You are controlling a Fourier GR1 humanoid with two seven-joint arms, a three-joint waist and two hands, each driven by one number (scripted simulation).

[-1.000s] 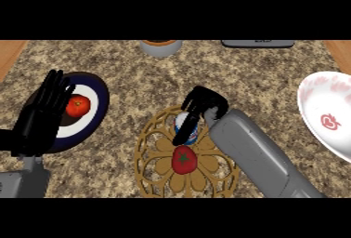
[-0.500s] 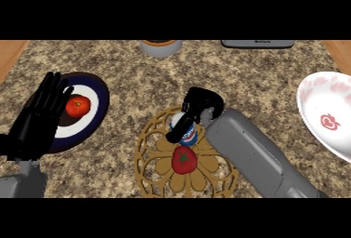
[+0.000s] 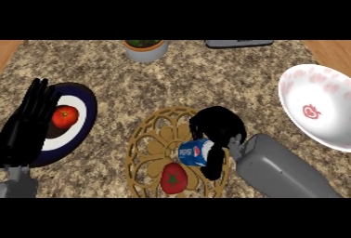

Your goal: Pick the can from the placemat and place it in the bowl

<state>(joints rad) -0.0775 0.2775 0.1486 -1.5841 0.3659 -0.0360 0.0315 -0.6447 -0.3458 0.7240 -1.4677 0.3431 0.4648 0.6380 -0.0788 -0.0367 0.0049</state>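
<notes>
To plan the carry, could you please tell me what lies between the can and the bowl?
In the head view: the right hand, its fingers curled round the can, then bare counter up to the bowl.

def a kitchen imo, we're looking down at a speckled stone-look counter (image 3: 205, 79), round woven placemat (image 3: 147, 139), white bowl (image 3: 322, 116) w/ red pattern, dark-rimmed plate (image 3: 87, 107) w/ a red fruit (image 3: 64, 116), small potted plant (image 3: 145, 49) at the back edge

Has drawn the right hand (image 3: 219, 128) back toward its forearm; has curled the fingers (image 3: 214, 165) round the blue-and-white soda can (image 3: 195, 152), now tilted just left of the palm and shifted along with it.
</notes>
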